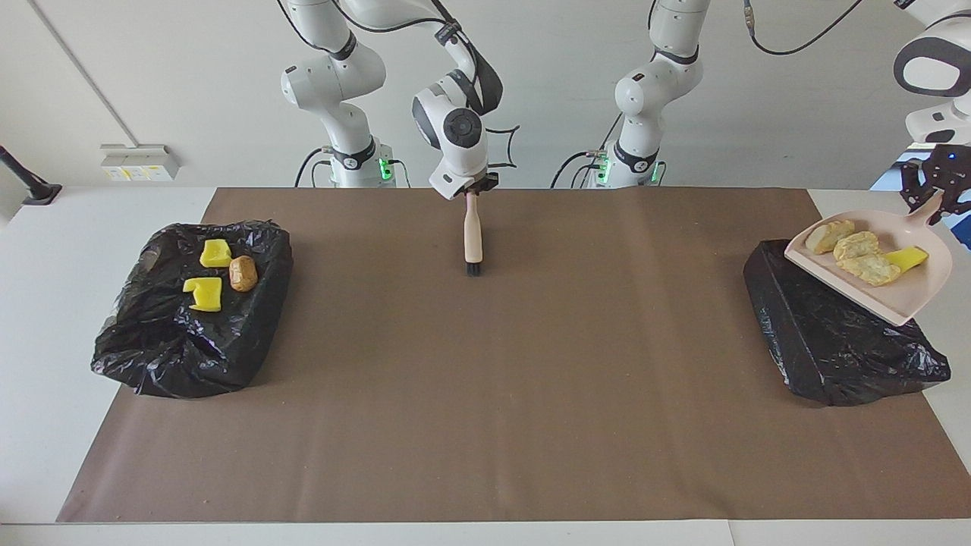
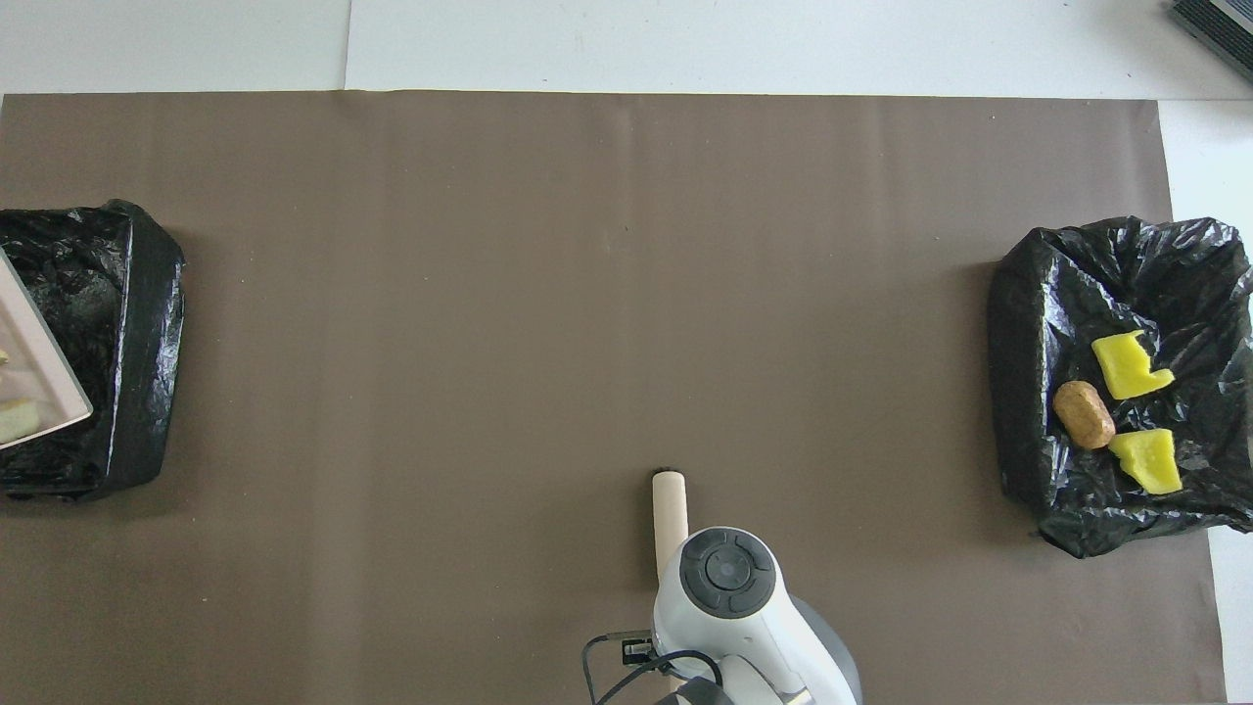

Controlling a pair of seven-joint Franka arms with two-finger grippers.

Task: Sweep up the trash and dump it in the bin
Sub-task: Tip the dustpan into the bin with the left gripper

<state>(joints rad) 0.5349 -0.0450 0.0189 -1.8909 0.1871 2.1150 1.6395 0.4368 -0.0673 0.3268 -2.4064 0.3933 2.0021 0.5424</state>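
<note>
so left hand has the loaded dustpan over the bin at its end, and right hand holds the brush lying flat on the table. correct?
Yes. The overhead view shows the brush lying flat on the table in the right hand. The rest stands: the left hand holds the loaded dustpan over the bin at its end.
</note>
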